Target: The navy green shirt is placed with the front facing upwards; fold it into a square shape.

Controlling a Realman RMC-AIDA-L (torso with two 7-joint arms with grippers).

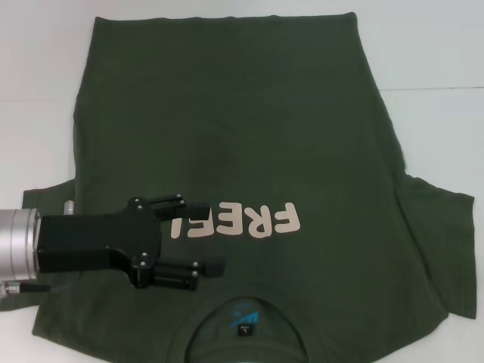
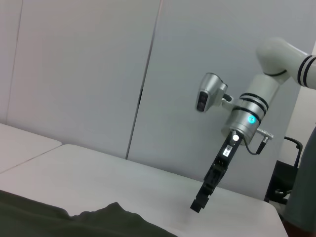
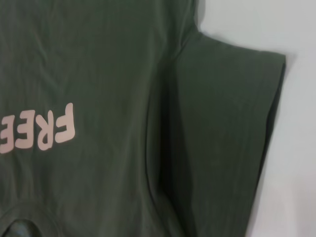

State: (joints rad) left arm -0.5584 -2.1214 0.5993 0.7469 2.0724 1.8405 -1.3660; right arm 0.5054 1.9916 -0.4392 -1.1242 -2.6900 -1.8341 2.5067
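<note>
The navy green shirt (image 1: 249, 128) lies flat on the white table with its front up and its collar (image 1: 243, 318) at the near edge. Pale letters "FREE" (image 1: 249, 221) cross the chest. My left gripper (image 1: 214, 236) hovers over the shirt's near left part, beside the letters, open with nothing between its fingers. The right wrist view looks down on the shirt's right sleeve (image 3: 227, 123), spread on the table. My right gripper (image 2: 197, 205) shows only in the left wrist view, hanging above the table beyond the shirt's edge (image 2: 98, 222).
The white table (image 1: 439, 60) shows around the shirt at the far corners and on the right. A small blue label (image 1: 243, 311) sits inside the collar. Pale wall panels (image 2: 98, 74) stand behind the table.
</note>
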